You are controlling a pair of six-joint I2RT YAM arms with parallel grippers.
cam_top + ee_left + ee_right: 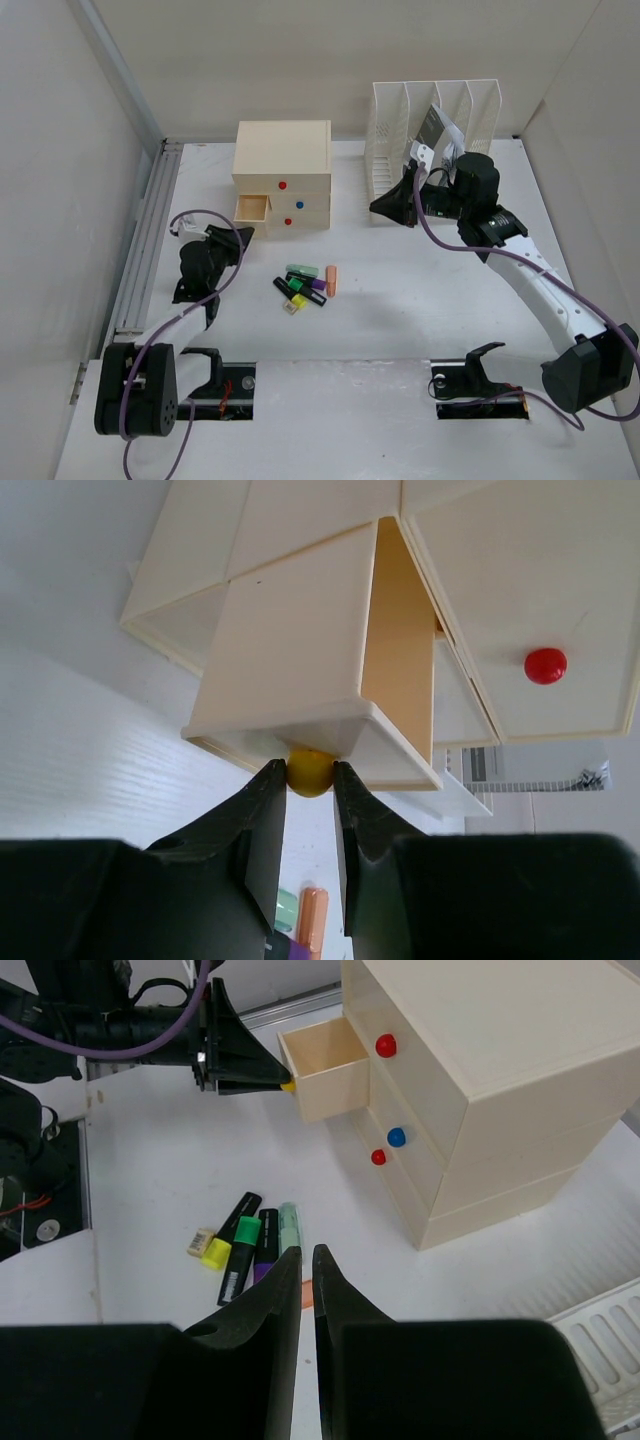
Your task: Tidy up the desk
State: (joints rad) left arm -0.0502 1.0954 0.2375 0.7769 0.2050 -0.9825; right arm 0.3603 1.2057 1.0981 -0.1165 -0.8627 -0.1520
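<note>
Worktop (400, 300), white, lies beneath both arms. Drawer opening appears to be in hand: the yellow knob (310, 770) of a partly drawn drawer (300, 650) is clamped by the left gripper (310, 780). The right gripper (307, 1260) is held almost closed, empty. Highlighters (305, 288) likely must be stowed next.

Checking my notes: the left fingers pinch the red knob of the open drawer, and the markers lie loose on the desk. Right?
Not quite: the knob the left gripper pinches is yellow, not red, as the left wrist view shows. The drawer is open and the markers lie loose on the desk.
</note>
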